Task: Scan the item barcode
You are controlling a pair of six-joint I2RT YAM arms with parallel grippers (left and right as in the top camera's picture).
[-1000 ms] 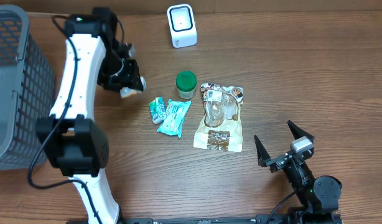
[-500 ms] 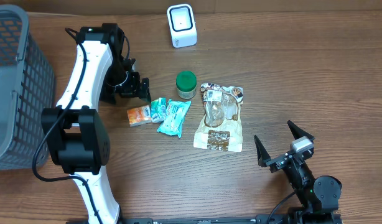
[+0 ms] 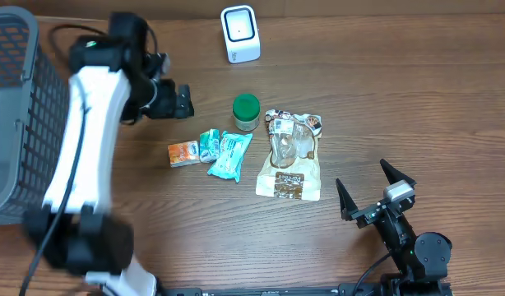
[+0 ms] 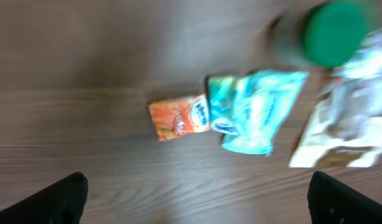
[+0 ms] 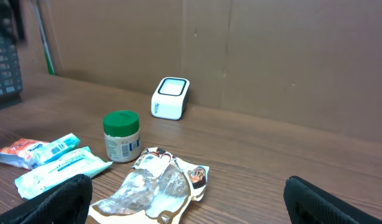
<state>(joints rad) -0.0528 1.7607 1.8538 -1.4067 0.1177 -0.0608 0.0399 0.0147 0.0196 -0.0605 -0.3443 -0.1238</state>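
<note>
The left gripper (image 3: 183,101) hangs left of the green-lidded jar (image 3: 246,112), its fingers spread wide and empty. The orange packet (image 3: 183,154) lies flat on the wooden table (image 3: 417,99), touching the teal packets (image 3: 224,152) to its right. The right gripper (image 3: 361,177), near right, is also spread and holds nothing.

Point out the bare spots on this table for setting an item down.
Widest bare wood: right of the snack bag, from the scanner down to the right gripper. Also the front strip before the orange packet. Crowded: the middle, where orange packet, teal packets, jar and snack bag cluster.
</note>
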